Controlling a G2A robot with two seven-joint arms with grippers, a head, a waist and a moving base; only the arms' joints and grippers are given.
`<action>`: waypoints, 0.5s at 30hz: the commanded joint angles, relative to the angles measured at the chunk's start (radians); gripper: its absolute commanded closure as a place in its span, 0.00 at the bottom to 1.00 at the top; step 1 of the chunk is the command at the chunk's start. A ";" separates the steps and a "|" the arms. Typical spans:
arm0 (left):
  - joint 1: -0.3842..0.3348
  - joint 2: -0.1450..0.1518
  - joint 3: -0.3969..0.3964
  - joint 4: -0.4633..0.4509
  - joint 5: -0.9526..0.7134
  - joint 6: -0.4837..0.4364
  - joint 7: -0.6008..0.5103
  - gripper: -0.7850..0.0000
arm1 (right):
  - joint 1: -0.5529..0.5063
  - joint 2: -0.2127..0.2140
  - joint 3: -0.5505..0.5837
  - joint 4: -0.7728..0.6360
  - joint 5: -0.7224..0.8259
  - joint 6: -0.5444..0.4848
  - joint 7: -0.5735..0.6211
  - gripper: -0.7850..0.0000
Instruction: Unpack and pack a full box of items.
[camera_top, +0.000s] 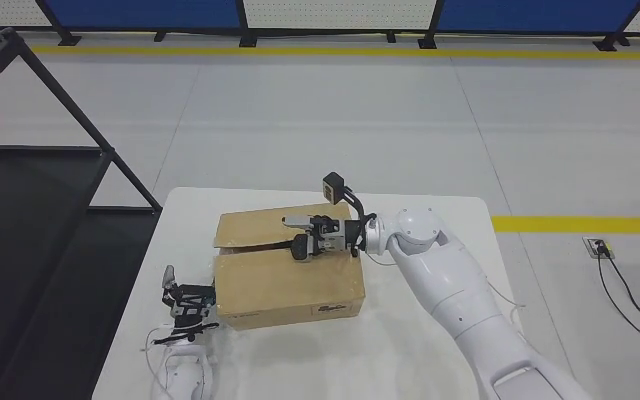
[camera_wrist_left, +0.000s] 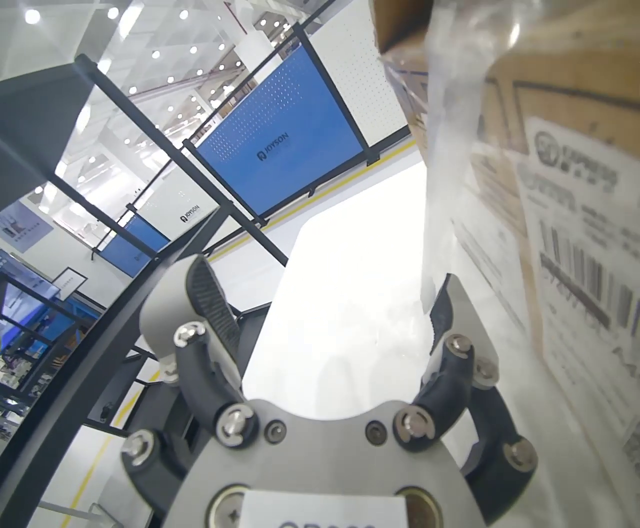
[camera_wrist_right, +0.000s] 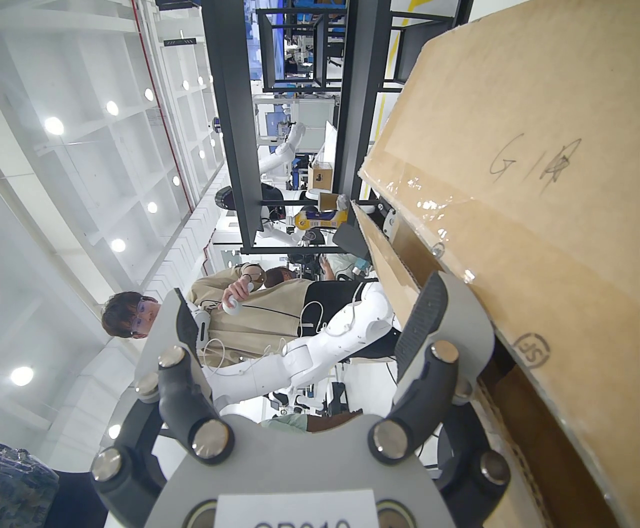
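A brown cardboard box (camera_top: 290, 275) stands on the white table (camera_top: 430, 225). Its top flaps are nearly closed, with a dark gap along the seam. My right gripper (camera_top: 299, 236) hovers over that seam and is open. In the right wrist view the right gripper (camera_wrist_right: 305, 320) has one finger (camera_wrist_right: 425, 310) against the edge of a slightly lifted flap (camera_wrist_right: 510, 165). My left gripper (camera_top: 188, 300) sits low beside the box's left side. It is open (camera_wrist_left: 325, 305), with the labelled box wall (camera_wrist_left: 565, 225) close by. A strip of clear tape (camera_wrist_left: 442, 165) hangs from the box down to one finger (camera_wrist_left: 445, 310).
A black metal rack (camera_top: 60, 200) stands just left of the table. The table's left edge is close to my left gripper. Bare table surface lies right of the box and behind it.
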 joint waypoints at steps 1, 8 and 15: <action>-0.006 -0.001 0.008 0.010 0.030 -0.011 -0.022 0.00 | -0.002 0.001 0.000 -0.003 -0.002 0.003 -0.001 0.00; -0.016 -0.007 0.014 0.007 0.042 -0.039 -0.050 0.00 | -0.008 0.004 0.002 -0.017 -0.009 0.007 -0.002 0.00; -0.022 -0.016 0.003 -0.014 0.000 -0.024 -0.063 0.00 | -0.014 0.006 0.001 -0.028 -0.012 0.009 -0.004 0.00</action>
